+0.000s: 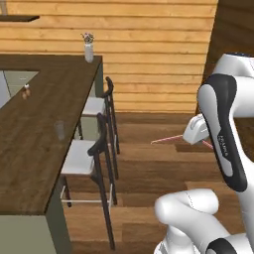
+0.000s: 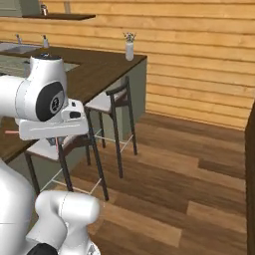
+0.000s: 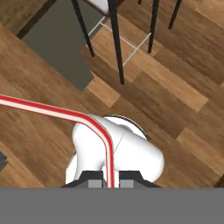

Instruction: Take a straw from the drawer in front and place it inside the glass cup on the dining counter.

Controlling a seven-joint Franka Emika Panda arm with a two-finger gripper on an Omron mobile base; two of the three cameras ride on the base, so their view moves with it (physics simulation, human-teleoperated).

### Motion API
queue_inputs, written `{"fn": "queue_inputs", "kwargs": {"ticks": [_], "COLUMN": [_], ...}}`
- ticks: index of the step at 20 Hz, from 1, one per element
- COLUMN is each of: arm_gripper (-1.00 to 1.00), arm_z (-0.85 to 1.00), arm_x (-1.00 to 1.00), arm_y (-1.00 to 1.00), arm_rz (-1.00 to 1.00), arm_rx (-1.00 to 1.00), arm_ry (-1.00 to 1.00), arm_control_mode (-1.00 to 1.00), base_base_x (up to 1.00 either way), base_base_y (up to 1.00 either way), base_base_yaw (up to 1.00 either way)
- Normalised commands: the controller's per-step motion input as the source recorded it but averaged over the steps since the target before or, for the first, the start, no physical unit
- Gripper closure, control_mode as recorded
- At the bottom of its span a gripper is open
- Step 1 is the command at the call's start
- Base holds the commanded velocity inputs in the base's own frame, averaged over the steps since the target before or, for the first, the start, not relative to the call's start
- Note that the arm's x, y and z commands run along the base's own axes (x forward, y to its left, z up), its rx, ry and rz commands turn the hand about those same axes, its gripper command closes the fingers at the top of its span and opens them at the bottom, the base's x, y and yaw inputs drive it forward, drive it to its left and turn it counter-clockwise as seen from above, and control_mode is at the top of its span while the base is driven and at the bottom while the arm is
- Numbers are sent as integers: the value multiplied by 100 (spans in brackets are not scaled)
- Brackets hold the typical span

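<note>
My gripper (image 3: 110, 183) is shut on the red-pink straw (image 3: 52, 110), which rises between the fingertips, bends and runs off to the left over the wood floor. In the left base view the gripper (image 1: 195, 135) hangs above the floor right of the stools, with the straw (image 1: 167, 140) sticking out towards the dining counter (image 1: 34, 149). The clear glass cup (image 1: 60, 130) stands upright on that counter near its right edge, well apart from the gripper. The straw's end (image 2: 10, 132) peeks out left of my arm. The drawer is out of view.
Two dark-framed stools (image 1: 84, 159) (image 1: 98, 105) stand along the counter's side, between the gripper and the cup. A white vase (image 1: 89, 51) sits at the counter's far end and a small brown shaker (image 1: 26, 91) further left. Open wood floor (image 2: 189, 164) lies to the right.
</note>
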Motion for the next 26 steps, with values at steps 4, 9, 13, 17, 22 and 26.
{"fn": "queue_inputs", "kwargs": {"ticks": [4, 9, 13, 17, 22, 26], "arm_gripper": [100, 100, 100, 100, 100, 100], "arm_z": [0, 0, 0, 0, 0, 0], "arm_x": [0, 0, 0, 0, 0, 0], "arm_y": [0, 0, 0, 0, 0, 0], "arm_rz": [0, 0, 0, 0, 0, 0], "arm_rx": [0, 0, 0, 0, 0, 0], "arm_ry": [0, 0, 0, 0, 0, 0], "arm_control_mode": [100, 100, 100, 100, 100, 100], "base_base_x": [73, 68, 49, 23, 0, 16], "base_base_y": [-50, -55, -65, -78, -92, -91], "base_base_yaw": [72, 70, 67, 64, 60, 55]}}
